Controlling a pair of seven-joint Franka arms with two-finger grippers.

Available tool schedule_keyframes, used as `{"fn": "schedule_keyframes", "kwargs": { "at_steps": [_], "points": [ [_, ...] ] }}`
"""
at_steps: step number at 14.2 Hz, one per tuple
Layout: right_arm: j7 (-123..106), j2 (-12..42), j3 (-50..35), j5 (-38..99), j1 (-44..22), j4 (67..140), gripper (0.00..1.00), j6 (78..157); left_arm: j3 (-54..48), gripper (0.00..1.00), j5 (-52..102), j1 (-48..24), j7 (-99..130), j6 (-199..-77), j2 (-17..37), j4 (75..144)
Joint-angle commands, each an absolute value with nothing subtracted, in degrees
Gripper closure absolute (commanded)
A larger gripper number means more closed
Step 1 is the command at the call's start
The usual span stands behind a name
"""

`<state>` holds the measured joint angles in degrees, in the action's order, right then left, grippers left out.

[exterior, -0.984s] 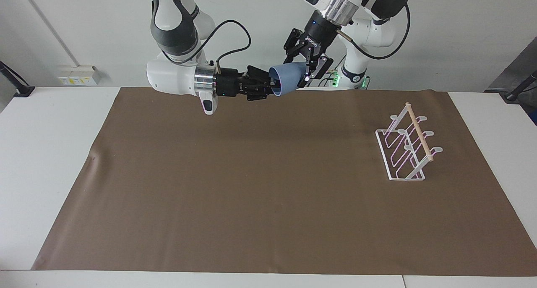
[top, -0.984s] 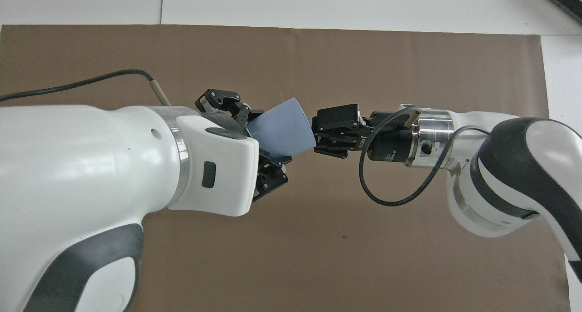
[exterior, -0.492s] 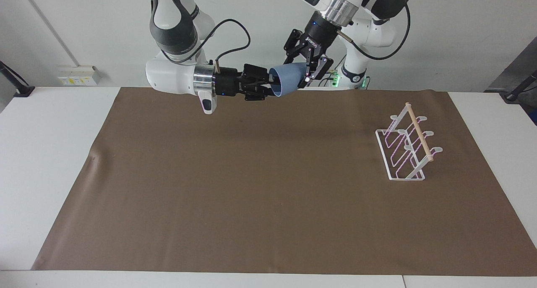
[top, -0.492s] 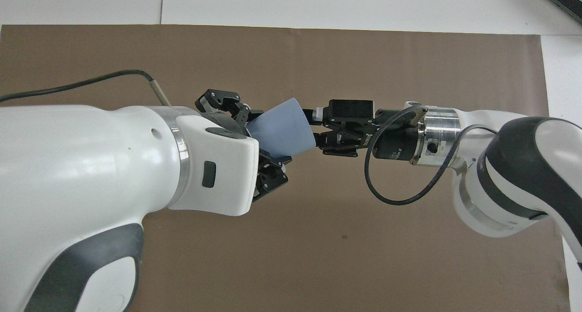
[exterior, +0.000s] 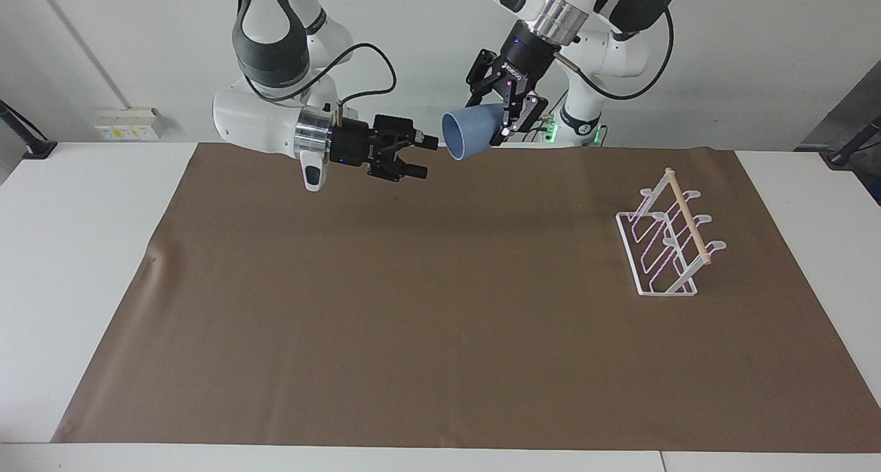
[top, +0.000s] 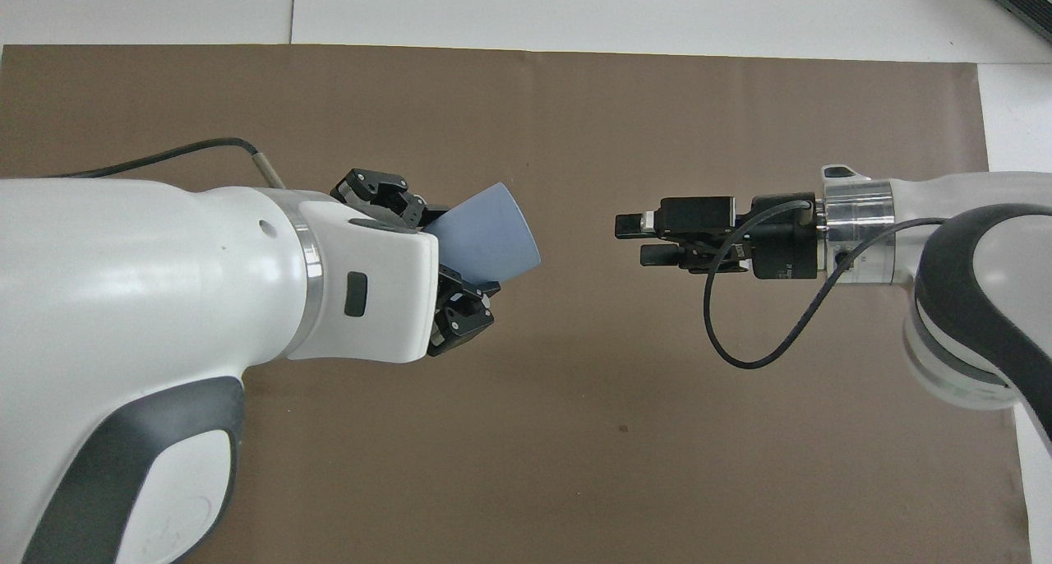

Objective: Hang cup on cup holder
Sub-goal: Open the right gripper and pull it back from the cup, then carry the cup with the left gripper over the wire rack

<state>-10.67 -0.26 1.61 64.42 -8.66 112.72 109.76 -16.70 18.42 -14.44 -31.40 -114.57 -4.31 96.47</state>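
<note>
The light-blue cup [exterior: 469, 129] hangs in the air over the mat's edge nearest the robots, tipped on its side with its open mouth toward the right arm's end. My left gripper [exterior: 495, 118] is shut on the cup's base end; the cup [top: 486, 239] and left gripper [top: 448, 256] also show in the overhead view. My right gripper [exterior: 425, 157] is open and empty, a short gap from the cup's mouth, and shows in the overhead view [top: 631, 239]. The white wire cup holder [exterior: 666, 243] with its wooden rod stands on the mat toward the left arm's end; the overhead view does not show it.
A brown mat [exterior: 413, 307] covers most of the white table [exterior: 76, 265]. Black cables loop from both wrists. A wall socket box [exterior: 127, 122] sits by the table edge at the right arm's end.
My right gripper has let go of the cup's rim, opened and drawn back toward its own end. My left gripper keeps the cup, shifted slightly toward its own end.
</note>
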Motion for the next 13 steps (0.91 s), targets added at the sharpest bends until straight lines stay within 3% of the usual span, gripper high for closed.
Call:
{"fn": "schedule_keyframes", "kwargs": {
  "at_steps": [1, 10, 13],
  "points": [
    [-9.8, -0.8, 1.1, 51.4, -6.1, 111.4, 0.0, 110.8, -16.5, 1.0, 17.0, -10.9, -31.8, -111.3, -7.4, 99.7],
    [0.1, -2.2, 0.6, 4.4, -4.7, 110.1, 0.0, 113.4, -16.6, 1.0, -5.5, -3.0, -38.3, -102.7, -7.6, 101.0],
    [5.6, -4.7, 0.3, 1.6, -5.1, 108.7, 0.0, 111.1, -16.6, 1.0, -13.3, -2.9, -42.3, -100.4, -6.3, 103.4]
  ]
}}
